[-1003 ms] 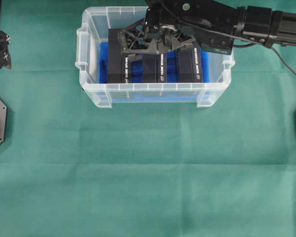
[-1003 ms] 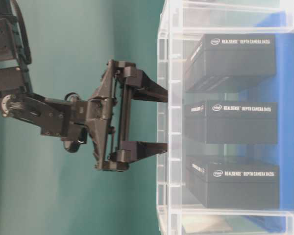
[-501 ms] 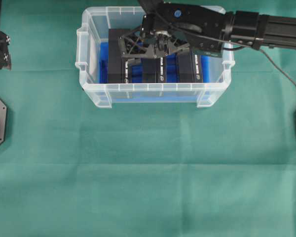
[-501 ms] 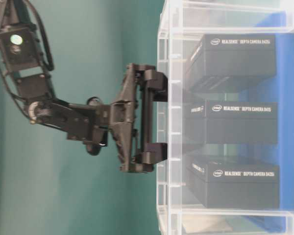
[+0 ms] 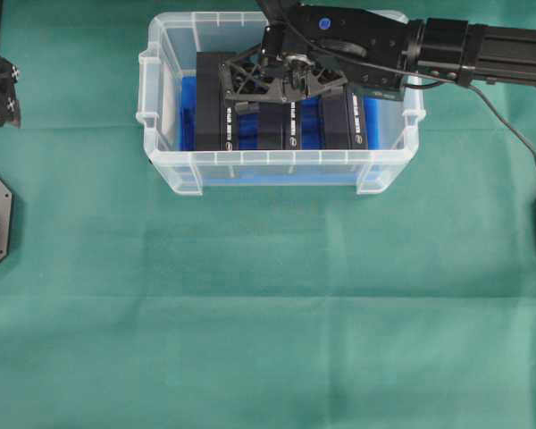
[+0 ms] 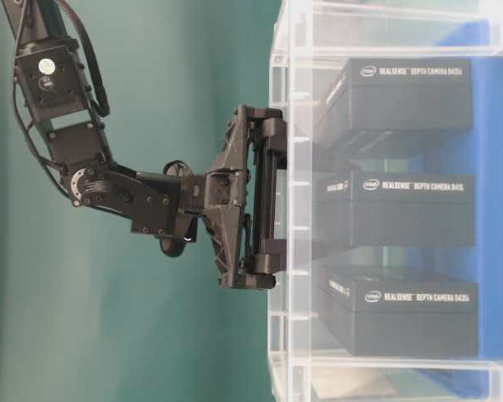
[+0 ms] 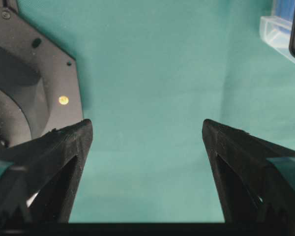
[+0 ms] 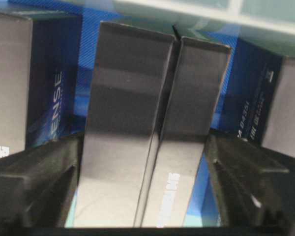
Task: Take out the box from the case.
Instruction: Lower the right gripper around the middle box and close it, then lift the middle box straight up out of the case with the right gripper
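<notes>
From the right wrist view we have the right gripper (image 8: 143,196) straddling the middle black cardboard box (image 8: 152,132) standing on edge; one finger (image 8: 37,182) sits on its left face side, the other on the right, both close to the box but we can't tell if they touch yet. Jaws are spread, not clamped, nothing grasped. Flanking it, more black boxes with printed lettering, one on the left (image 8: 19,78) and one on the right (image 8: 265,98), with narrow gaps where the blue cloth shows. Step in hand, as we read it: seat the fingers in those gaps and close on the middle box. To do it well we keep the gripper centred so neither finger snags a neighbour, go deep enough for a solid hold on the flat faces, close squarely, then lift straight up to clear the rim. Further out, overhead, all the boxes sit inside the clear translucent plastic case with ribbed rim (image 5: 277,165) at the far side of the green cloth table (image 5: 268,313); the right arm reaches in from the right. The left gripper (image 7: 145,142) is parked at the left edge well apart from the case, jaws wide, empty.
</notes>
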Robot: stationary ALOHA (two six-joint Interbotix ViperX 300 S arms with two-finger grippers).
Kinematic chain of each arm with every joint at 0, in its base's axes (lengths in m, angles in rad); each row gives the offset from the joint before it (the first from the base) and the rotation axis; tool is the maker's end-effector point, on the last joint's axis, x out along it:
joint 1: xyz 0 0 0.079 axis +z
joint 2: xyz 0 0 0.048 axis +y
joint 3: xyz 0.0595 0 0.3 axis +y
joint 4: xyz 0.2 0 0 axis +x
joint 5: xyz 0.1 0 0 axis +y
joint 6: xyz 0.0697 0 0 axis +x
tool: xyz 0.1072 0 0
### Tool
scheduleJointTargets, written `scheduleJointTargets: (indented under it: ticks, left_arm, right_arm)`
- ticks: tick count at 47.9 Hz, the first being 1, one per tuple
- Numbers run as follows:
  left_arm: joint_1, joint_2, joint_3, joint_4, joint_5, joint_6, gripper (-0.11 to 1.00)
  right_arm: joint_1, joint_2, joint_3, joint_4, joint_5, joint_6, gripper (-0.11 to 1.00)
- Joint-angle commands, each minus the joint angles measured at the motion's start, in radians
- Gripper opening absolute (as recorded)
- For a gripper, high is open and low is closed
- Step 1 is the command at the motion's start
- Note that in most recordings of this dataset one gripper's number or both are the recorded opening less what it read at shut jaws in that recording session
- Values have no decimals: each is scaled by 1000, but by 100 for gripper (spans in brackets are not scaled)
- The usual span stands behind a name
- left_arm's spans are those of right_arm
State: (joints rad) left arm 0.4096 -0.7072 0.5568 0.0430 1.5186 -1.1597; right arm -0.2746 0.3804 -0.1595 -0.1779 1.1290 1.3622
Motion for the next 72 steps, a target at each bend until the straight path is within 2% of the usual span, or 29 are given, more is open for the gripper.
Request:
scheduleJointTargets:
  ticks: [1, 4, 5, 30, 42, 56, 72]
  left_arm:
    - [-3, 0, -9, 3, -2, -2, 86]
    - [-3, -2, -9, 3, 0, -2, 86]
    - [-3, 0, -9, 3, -2, -2, 86]
    - [-3, 0, -9, 3, -2, 0, 86]
    - [-3, 0, -9, 3, 0, 2, 86]
    - [-3, 0, -9, 3, 0, 3, 86]
    - [-3, -2, -9, 3, 0, 3, 86]
  right_arm:
    - [5, -23, -9, -18, 2, 23, 83]
    - [8, -23, -9, -25, -5, 35, 69]
    - [11, -23, -11, -26, -6, 35, 68]
    - [17, -25, -20, -17, 14, 78, 68]
    - [17, -60, -49, -20, 69, 80, 68]
    - [11, -84, -183, -29, 190, 60, 68]
    - [-2, -86, -430, -46, 399, -15, 68]
